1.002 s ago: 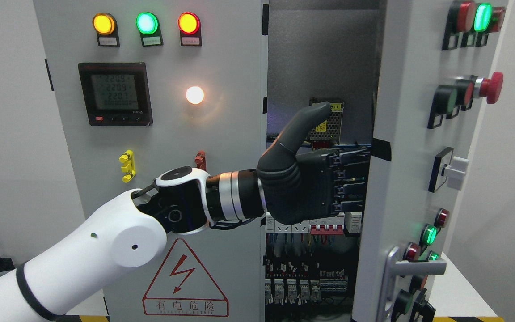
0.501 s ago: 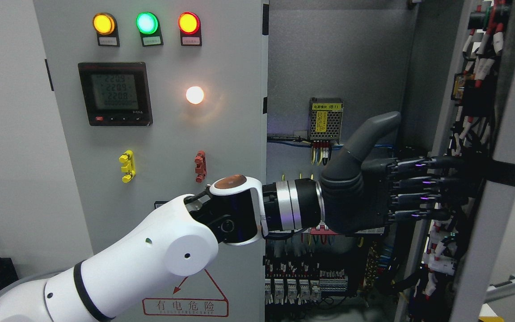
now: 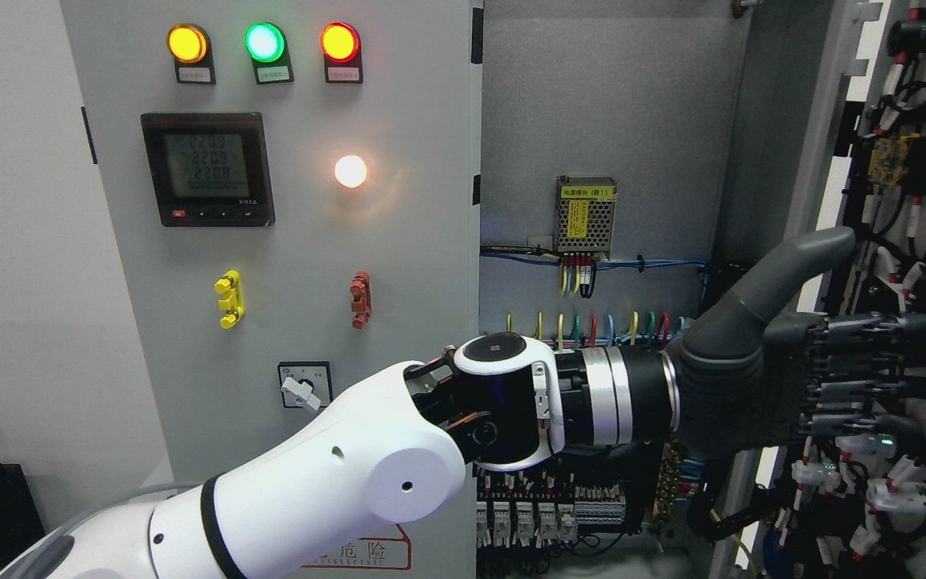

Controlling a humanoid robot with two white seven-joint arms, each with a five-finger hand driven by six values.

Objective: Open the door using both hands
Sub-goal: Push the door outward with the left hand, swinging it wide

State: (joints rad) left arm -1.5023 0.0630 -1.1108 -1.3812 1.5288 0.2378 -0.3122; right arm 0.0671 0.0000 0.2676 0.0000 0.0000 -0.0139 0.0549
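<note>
Grey metal door (image 3: 849,121) stands swung wide at the right, its wired inner face towards the camera. The left hand (image 3: 801,386) lies flat against that face, fingers (image 3: 897,358) straight, thumb up, grasping nothing. Behind it, the cabinet (image 3: 608,104) shows wiring; the left panel (image 3: 399,241) carries lamps.

Grey on the cabinet's left door (image 3: 399,241), with amber (image 3: 187,43), green (image 3: 264,42) and red lamps (image 3: 340,42) glowing along the top and a warm white lamp (image 3: 350,171) below. Black round the meter (image 3: 207,169), its screen greenish-grey. Yellow (image 3: 228,299) and red (image 3: 360,299) on the two small clips. White on the left arm (image 3: 310,490), dark grey on the left hand (image 3: 760,394). Multicoloured in the wiring (image 3: 592,326).
</note>
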